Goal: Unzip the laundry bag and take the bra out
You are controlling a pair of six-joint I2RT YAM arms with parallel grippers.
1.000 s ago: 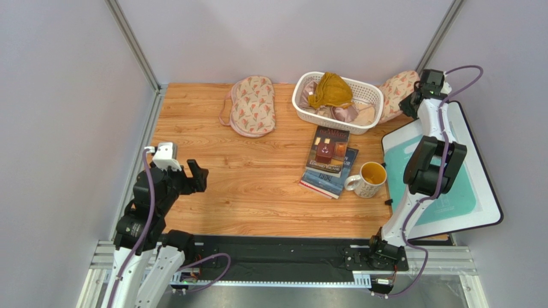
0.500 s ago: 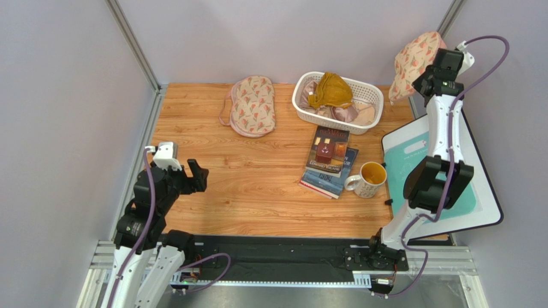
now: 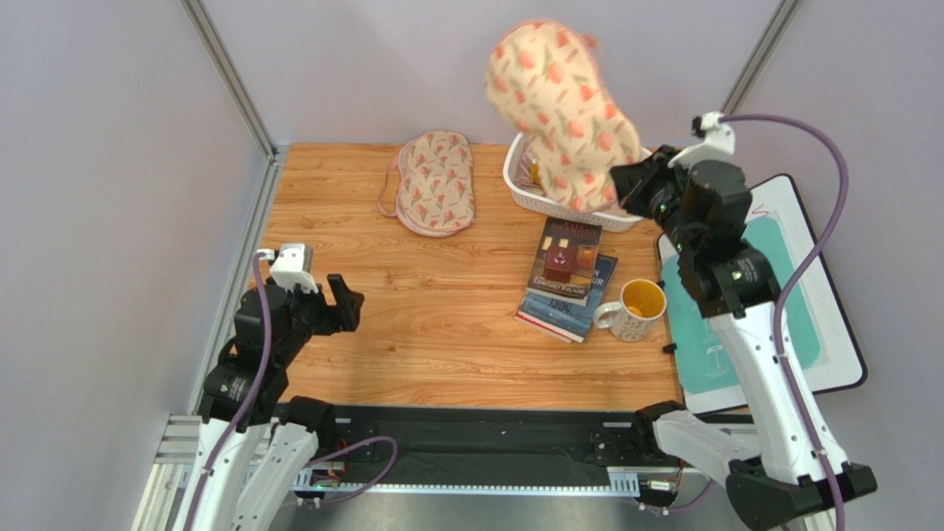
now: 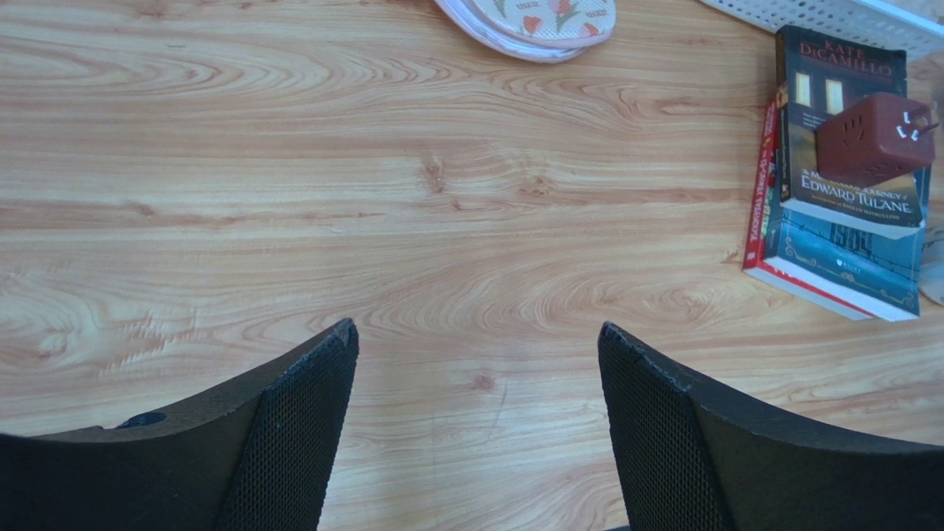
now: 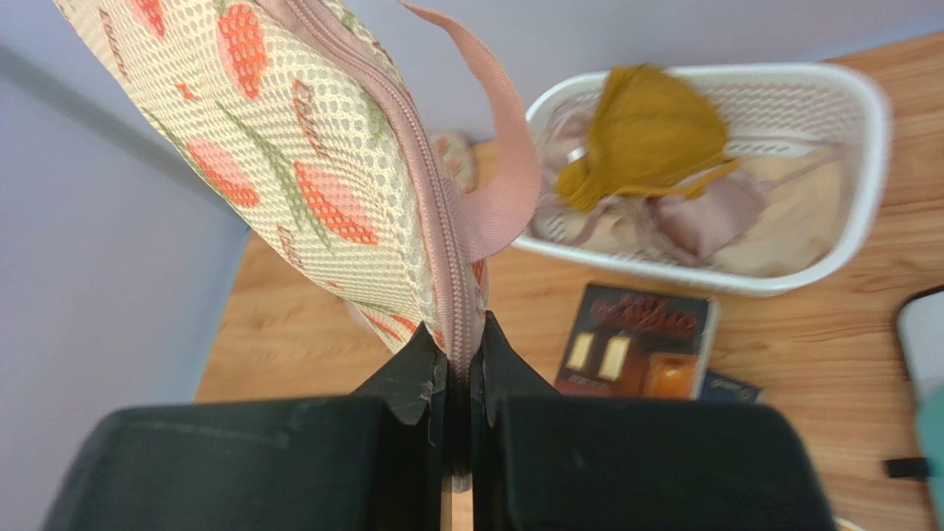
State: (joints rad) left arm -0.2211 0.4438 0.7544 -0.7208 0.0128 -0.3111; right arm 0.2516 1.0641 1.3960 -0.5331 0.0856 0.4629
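My right gripper [image 3: 632,183] is shut on the pink zip edge of a beige floral laundry bag [image 3: 560,105] and holds it high in the air over the white basket [image 3: 519,183]. In the right wrist view the bag [image 5: 277,133] rises from my closed jaws [image 5: 459,345], zip shut, pink loop hanging. A second bag alike [image 3: 434,180] lies flat on the table at the back; its tip shows in the left wrist view [image 4: 532,22]. My left gripper [image 3: 338,304] is open and empty above bare table [image 4: 476,332]. No white bra shows.
The basket [image 5: 853,100] holds a mustard-yellow garment [image 5: 648,138] and pinkish-beige satin garments [image 5: 709,216]. Stacked books [image 3: 567,277] with a dark red block [image 4: 881,138] and a yellow-filled mug [image 3: 634,310] sit mid-right. A white and teal board [image 3: 803,321] lies at the right edge.
My right arm has lifted the bag from the back right corner, swung it left and nearer, and now holds it above the basket. The left arm has barely moved.
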